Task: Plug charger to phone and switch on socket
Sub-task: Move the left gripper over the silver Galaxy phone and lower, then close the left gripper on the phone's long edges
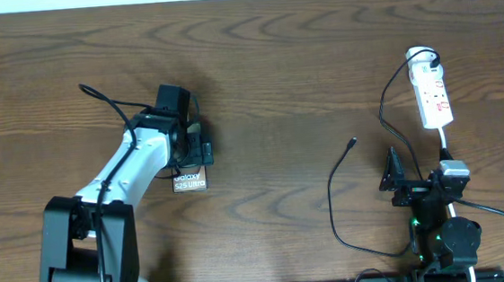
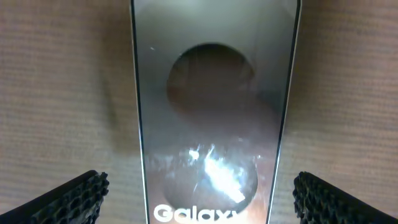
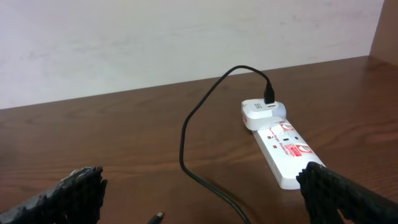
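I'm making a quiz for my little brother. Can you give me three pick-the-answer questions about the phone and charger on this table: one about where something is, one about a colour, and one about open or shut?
1. Where is the charger's plug tip?
A) plugged into the phone
B) lying on the table, apart from the phone
C) on top of the power strip

2. What colour is the power strip?
A) black
B) blue
C) white with red markings

3. How is the left pincer?
A) open over the phone
B) shut on the plug tip
C) shut on the power strip

Answers:
1 B, the tip lies on bare wood.
2 C, the right wrist view shows it clearly.
3 A, its jaws stand wide on either side of the phone.
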